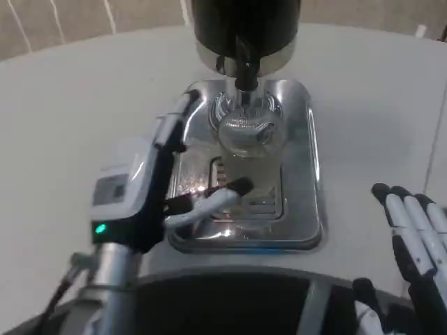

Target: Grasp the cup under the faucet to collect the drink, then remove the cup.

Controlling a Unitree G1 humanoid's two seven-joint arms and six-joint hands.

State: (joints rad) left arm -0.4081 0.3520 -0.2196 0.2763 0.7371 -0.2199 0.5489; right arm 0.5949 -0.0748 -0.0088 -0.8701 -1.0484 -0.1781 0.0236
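Note:
A clear cup (248, 139) stands on the silver drip tray (304, 209), right below the black faucet (244, 66) of the dark dispenser (244, 24). Pale yellowish liquid shows in its lower part. My left hand (171, 178) reaches in from the left toward the cup. Its thumb reaches across the near side of the cup's base, and the fingers extend along the left side. My right hand (415, 237) hovers open above the table at the lower right, well apart from the tray and holding nothing.
The white table (70, 105) spreads around the tray. The dispenser rises behind the cup at the top edge. A dark curved part of my own body (230, 307) spans the bottom of the picture.

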